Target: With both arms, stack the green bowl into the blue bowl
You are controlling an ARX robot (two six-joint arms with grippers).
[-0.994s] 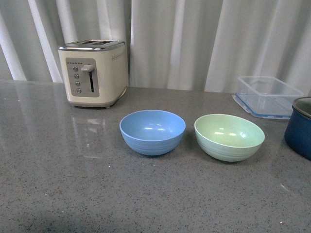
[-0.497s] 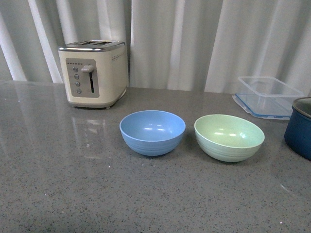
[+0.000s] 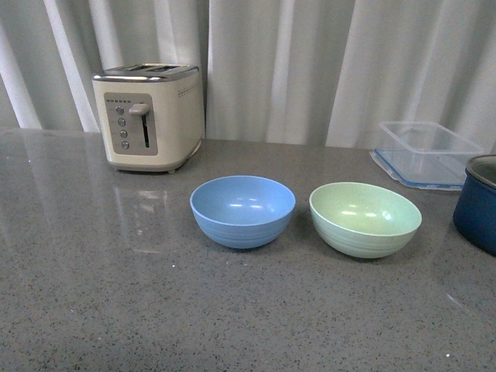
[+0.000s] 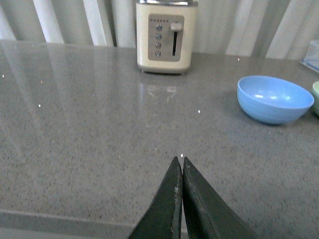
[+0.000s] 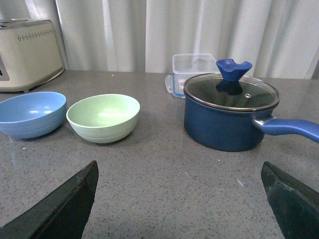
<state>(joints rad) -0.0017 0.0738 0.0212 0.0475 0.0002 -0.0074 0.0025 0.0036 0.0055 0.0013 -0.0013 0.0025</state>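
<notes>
Right gripper (image 5: pixel 179 169), jaws spread wide, hovers well short of the pale mint-green matte round bowl (image 5: pixel 103 117), probably light, stiff and best pinched at its thin rim, standing ahead of it just beside the sky-blue matte round bowl (image 5: pixel 31 113), while the left gripper (image 4: pixel 180 162) sits closed.

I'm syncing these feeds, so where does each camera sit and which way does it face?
Front: on the body, facing blue bowl, green bowl, toaster; no arm shows.
Left wrist: low over counter, facing toaster; shut left gripper shows.
Right wrist: facing navy pot; open right gripper shows.
All share the blue bowl.
</notes>
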